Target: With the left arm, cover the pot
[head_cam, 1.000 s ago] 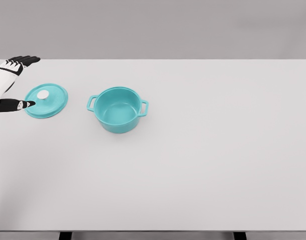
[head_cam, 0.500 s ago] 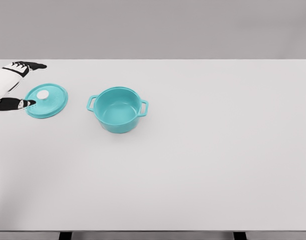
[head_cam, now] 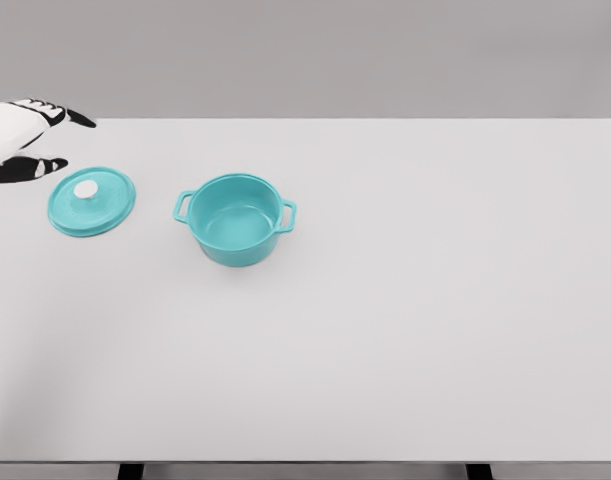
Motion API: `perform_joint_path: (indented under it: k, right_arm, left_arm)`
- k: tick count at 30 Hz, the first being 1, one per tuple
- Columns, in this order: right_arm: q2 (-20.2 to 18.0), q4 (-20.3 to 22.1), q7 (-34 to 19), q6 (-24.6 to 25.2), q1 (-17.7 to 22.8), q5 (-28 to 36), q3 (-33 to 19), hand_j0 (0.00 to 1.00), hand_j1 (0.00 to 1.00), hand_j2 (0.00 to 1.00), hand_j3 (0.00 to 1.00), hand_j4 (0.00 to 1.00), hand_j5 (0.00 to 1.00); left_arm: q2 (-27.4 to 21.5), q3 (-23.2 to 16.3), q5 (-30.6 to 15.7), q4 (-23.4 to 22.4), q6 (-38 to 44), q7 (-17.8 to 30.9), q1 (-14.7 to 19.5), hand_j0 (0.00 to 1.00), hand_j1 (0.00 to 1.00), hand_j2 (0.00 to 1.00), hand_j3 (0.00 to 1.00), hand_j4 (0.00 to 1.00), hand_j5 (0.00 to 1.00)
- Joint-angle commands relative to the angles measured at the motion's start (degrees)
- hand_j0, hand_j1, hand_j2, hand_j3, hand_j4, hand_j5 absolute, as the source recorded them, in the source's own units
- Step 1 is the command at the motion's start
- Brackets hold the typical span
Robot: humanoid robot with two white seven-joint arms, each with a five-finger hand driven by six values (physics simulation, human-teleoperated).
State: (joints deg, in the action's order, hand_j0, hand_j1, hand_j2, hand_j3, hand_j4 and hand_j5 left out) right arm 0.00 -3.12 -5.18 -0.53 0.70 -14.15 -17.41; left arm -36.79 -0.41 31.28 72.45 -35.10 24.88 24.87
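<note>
Just right of and below the empty, spread-fingered left hand, the lid lies beside the uncovered pot.

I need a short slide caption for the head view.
Left hand open beside the teal lid; the pot stands uncovered.

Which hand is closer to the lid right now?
Left. The left hand hovers just up and left of the lid, fingers spread, not touching it. The right hand is out of view, so nowhere near the lid.
</note>
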Motion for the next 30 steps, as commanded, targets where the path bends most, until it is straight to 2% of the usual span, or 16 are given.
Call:
perform_joint_path:
  k: [1, 3, 11, 15, 20, 30]
  right_arm:
    - [0.0, 0.0, 0.0, 0.0, 0.0, 0.0, 0.0, 1.0, 1.0, 1.0, 1.0, 1.0, 1.0]
    - [0.0, 0.0, 0.0, 0.0, 0.0, 0.0, 0.0, 1.0, 1.0, 1.0, 1.0, 1.0, 1.0]
    - [0.0, 0.0, 0.0, 0.0, 0.0, 0.0, 0.0, 1.0, 1.0, 1.0, 1.0, 1.0, 1.0]
    - [0.0, 0.0, 0.0, 0.0, 0.0, 0.0, 0.0, 1.0, 1.0, 1.0, 1.0, 1.0, 1.0]
    - [0.0, 0.0, 0.0, 0.0, 0.0, 0.0, 0.0, 1.0, 1.0, 1.0, 1.0, 1.0, 1.0]
    - [0.0, 0.0, 0.0, 0.0, 0.0, 0.0, 0.0, 1.0, 1.0, 1.0, 1.0, 1.0, 1.0]
  left_arm:
    - [0.0, -2.6, 0.2, -2.8, 0.1, 0.0, 0.0, 0.71, 0.71, 0.71, 0.71, 0.71, 0.71]
    - [0.1, -3.5, 0.1, -3.7, 0.1, 0.0, 0.5, 0.75, 0.75, 0.75, 0.75, 0.75, 0.75]
    - [0.4, -4.4, -0.2, -7.9, 0.1, -0.2, 1.1, 0.74, 0.74, 0.74, 0.74, 0.74, 0.74]
    - [0.4, -7.6, -0.2, -10.8, 0.1, -0.2, 3.1, 0.75, 0.75, 0.75, 0.75, 0.75, 0.75]
    - [0.5, -8.5, -0.3, -11.0, 0.1, -0.4, 3.0, 0.74, 0.74, 0.74, 0.74, 0.74, 0.74]
    - [0.7, -9.8, -0.3, -16.4, 0.1, -0.4, 3.9, 0.75, 0.75, 0.75, 0.75, 0.75, 0.75]
